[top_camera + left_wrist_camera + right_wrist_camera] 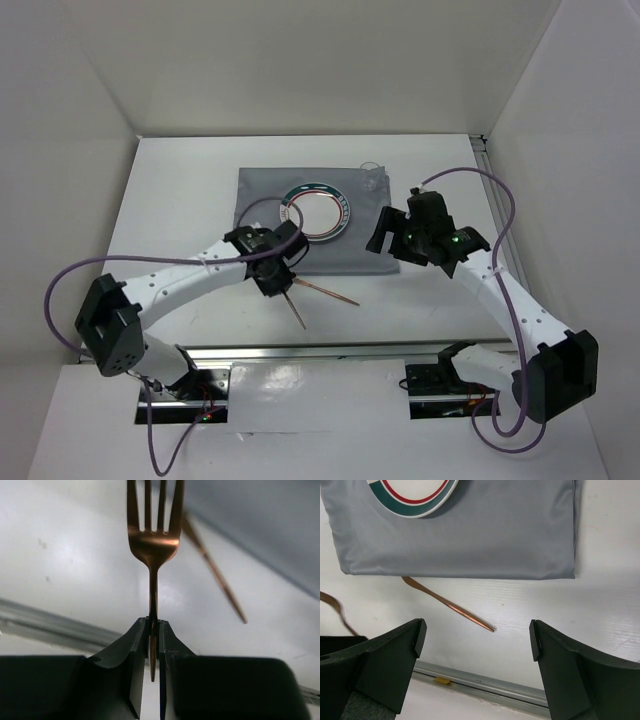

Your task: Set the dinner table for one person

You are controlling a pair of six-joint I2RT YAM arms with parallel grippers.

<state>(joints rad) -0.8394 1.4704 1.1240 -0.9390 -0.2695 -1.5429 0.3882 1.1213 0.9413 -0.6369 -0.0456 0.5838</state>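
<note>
Fork (152, 540) pinched by handle in narrow left claw (153, 630); right claw (477, 627) gapes wide over dinner table (545, 600)

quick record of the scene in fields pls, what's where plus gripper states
left gripper: shut on copper fork, pinching its handle
right gripper: open, empty, above near right corner of grey cloth
plate: centred on grey cloth
glass: far right corner of grey cloth
second copper utensil: lying on table, just near of grey cloth
</note>
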